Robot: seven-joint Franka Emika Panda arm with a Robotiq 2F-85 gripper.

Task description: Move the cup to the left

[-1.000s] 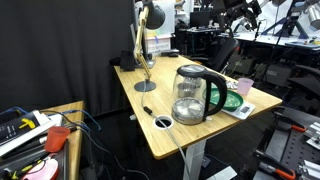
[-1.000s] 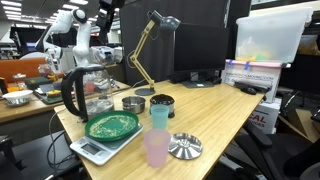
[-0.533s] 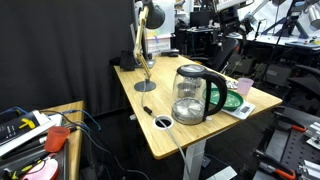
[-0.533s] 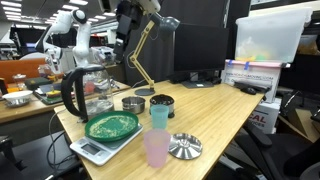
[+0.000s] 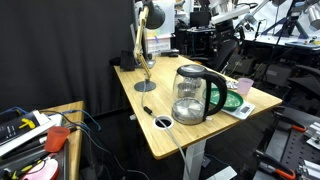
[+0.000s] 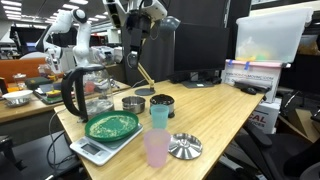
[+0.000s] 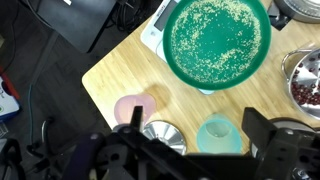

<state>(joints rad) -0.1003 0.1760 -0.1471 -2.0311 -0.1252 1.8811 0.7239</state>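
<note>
**A:** Progress so far, front to back?

**B:** Nearest the camera, the pink cup [image 6: 157, 148] stood at the table's edge, with a metal lid [image 6: 185, 146] just beside it. Right behind it, the teal cup [image 6: 159, 116] sat upright next to the green plate [image 6: 112, 126], and nobody had touched it. By my reckoning, nothing of the move was done yet.

**A:** And the gripper?

**B:** Way up and farther back! The gripper [image 6: 130, 55] hung high over the table, well apart from the teal cup. In the wrist view its fingers were spread wide and held nothing, and the teal cup showed far below in the gap between them. I judged the descent, the grasp and the slide to the left were all still to come.

**A:** What differed from a second earlier?

**B:** Only the arm. It had swung in from the top corner of that exterior view to hang above the table. The teal cup, pink cup, green plate and glass kettle [image 6: 73, 92] hadn't budged.
</note>
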